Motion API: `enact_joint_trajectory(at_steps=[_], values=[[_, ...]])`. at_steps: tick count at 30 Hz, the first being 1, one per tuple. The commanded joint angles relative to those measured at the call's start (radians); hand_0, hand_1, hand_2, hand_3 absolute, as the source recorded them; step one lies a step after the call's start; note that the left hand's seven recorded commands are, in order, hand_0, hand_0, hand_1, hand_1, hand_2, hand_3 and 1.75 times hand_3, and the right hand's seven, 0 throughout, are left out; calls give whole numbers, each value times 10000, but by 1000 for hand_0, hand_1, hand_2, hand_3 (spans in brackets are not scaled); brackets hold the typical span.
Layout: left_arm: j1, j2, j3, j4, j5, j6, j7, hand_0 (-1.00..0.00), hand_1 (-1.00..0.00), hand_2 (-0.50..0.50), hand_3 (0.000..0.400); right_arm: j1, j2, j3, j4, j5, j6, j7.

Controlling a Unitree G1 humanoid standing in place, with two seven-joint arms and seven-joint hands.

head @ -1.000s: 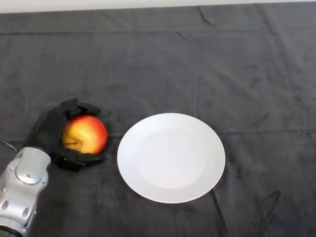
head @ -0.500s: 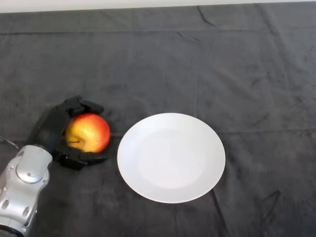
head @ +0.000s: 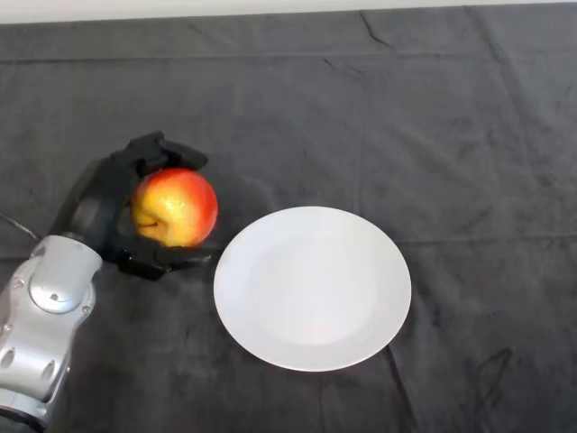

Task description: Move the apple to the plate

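Observation:
A red and yellow apple [head: 176, 207] is in my left hand [head: 99, 209], at the left of the table. The black fingers curl over its far side and the thumb [head: 167, 260] curls under its near side. The apple appears lifted a little above the dark cloth. A round white plate [head: 312, 287] lies empty on the cloth just right of the apple, with its left rim close to the thumb.
The dark cloth [head: 406, 117] covers the whole table and has a few creases. My silver-grey forearm [head: 41, 325] comes in from the lower left corner.
My hand has risen with the apple and moved a little toward the far side and right. The plate has not moved.

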Motion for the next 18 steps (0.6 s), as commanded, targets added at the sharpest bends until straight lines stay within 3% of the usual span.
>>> enact_joint_trajectory(at_steps=[1, 18], values=[[-62, 210, 193, -570, 276, 65, 166, -1000, -1000, 0, 400, 274, -253, -185, -365, -44, 97, -34], [61, -599, -1541, -1057, 1050, -140, 277, -1000, -1000, 0, 400, 279, -253, -191, -376, -46, 103, -31]])
